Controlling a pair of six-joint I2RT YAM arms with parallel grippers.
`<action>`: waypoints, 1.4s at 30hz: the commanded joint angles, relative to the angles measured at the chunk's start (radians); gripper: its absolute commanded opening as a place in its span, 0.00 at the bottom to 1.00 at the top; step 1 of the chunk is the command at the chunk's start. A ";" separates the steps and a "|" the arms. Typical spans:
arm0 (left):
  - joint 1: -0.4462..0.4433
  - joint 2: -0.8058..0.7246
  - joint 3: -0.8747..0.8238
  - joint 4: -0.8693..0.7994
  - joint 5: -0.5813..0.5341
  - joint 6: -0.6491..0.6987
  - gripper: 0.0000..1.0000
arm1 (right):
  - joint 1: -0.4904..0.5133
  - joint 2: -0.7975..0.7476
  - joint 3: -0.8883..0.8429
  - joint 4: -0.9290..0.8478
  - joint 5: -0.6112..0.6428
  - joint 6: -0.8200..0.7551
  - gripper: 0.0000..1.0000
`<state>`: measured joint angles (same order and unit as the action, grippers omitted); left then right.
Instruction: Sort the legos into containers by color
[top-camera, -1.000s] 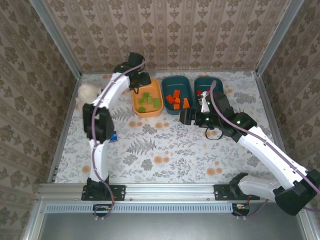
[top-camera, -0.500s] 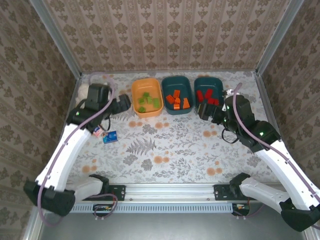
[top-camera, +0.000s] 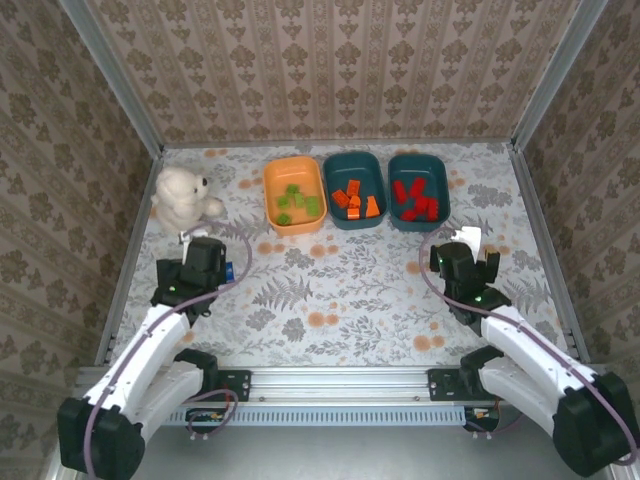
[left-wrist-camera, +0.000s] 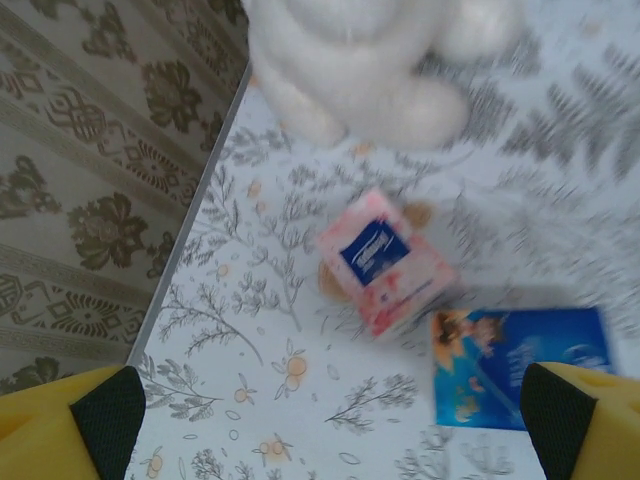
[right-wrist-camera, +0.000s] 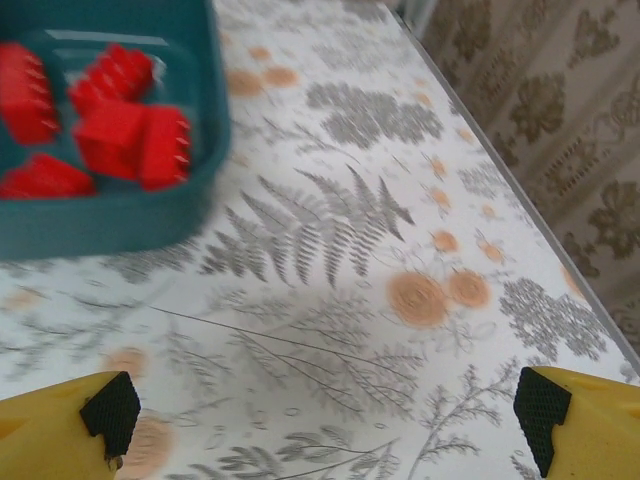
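Top external view: the legos lie sorted in three shallow trays set side by side along the far edge of the table. Lime green bricks sit in the orange tray on the left. Next to it, orange bricks fill the middle teal tray, and red bricks sit in the right teal tray. No loose brick lies on the floral table surface.

Both arms are folded low over the near half of the table, one toward each side edge and well apart from the trays. The left wrist view shows the left gripper with its yellow fingers spread to the corners of the picture, fully open and holding nothing. Beyond it, near the left edge of the table, lie a pink-and-blue block and a blue card, with a white teddy bear farther off, toward the far left corner.

The right wrist view shows the right gripper spread just as wide and also empty, over bare table. The near right corner of the right teal tray and its red bricks lie ahead of it.
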<state>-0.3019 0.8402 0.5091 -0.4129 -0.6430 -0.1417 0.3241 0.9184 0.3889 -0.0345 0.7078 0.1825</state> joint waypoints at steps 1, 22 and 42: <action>0.091 0.050 -0.054 0.332 0.088 0.134 1.00 | -0.035 0.062 -0.023 0.271 -0.018 -0.082 1.00; 0.282 0.669 -0.142 1.315 0.555 0.165 1.00 | -0.313 0.618 -0.118 1.152 -0.498 -0.088 1.00; 0.262 0.697 -0.121 1.301 0.486 0.168 1.00 | -0.272 0.617 0.000 0.930 -0.439 -0.115 1.00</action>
<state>-0.0288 1.5436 0.3710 0.8825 -0.1467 -0.0006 0.0486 1.5227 0.3679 0.9241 0.2729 0.0803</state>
